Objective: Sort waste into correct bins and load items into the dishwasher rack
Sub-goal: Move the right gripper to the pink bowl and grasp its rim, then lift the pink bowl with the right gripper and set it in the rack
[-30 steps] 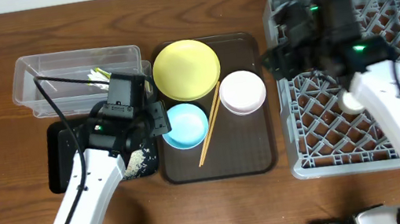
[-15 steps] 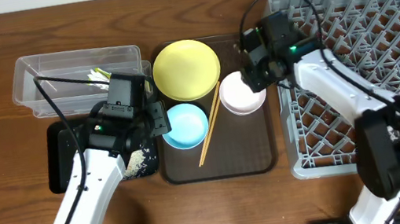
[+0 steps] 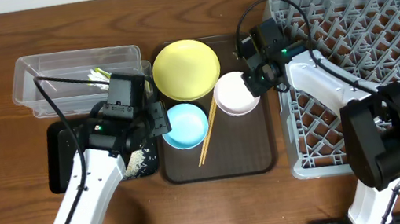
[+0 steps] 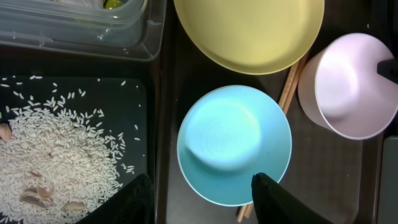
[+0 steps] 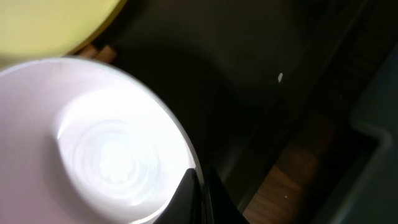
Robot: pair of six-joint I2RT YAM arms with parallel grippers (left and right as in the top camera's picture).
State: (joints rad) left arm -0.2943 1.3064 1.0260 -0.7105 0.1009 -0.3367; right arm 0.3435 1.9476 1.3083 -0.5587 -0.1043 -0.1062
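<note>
the pale pink-white bowl sits on the right half of the brown serving tray. its right rim is pinched between the pressed-together fingers of the right end effector. the light blue bowl lies on the tray's left half, directly under the left end effector, whose fingers are spread apart. the yellow plate rests at the tray's far edge, and the chopsticks lie between the two bowls.

Chopsticks on tray between left bowl, right bowl.
</note>
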